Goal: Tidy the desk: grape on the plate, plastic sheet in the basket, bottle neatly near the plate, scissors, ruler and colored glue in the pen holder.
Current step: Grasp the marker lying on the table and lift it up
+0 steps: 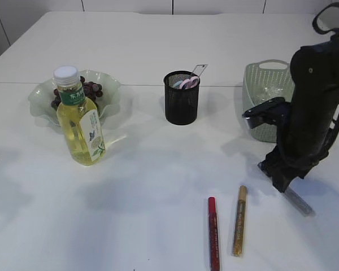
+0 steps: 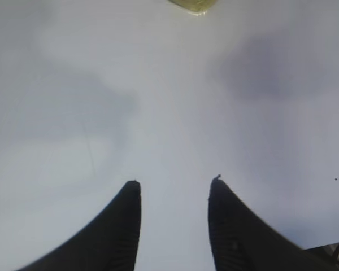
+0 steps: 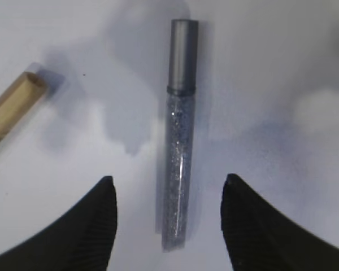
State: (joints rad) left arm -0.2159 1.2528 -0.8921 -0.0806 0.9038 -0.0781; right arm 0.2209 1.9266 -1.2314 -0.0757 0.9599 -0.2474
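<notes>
Right fingers (image 3: 168,226) are spread either side of the silver glue (image 3: 178,164) lying flat on the table (image 1: 147,186). I'd drop straight, pinch mid-tube. Left fingers (image 2: 174,223) spread, holding nothing.

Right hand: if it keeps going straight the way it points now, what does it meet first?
Most likely the silver glitter glue pen, lying on the table lengthwise between the open fingers of the right hand. How far above it the hand sits is unclear.
</notes>
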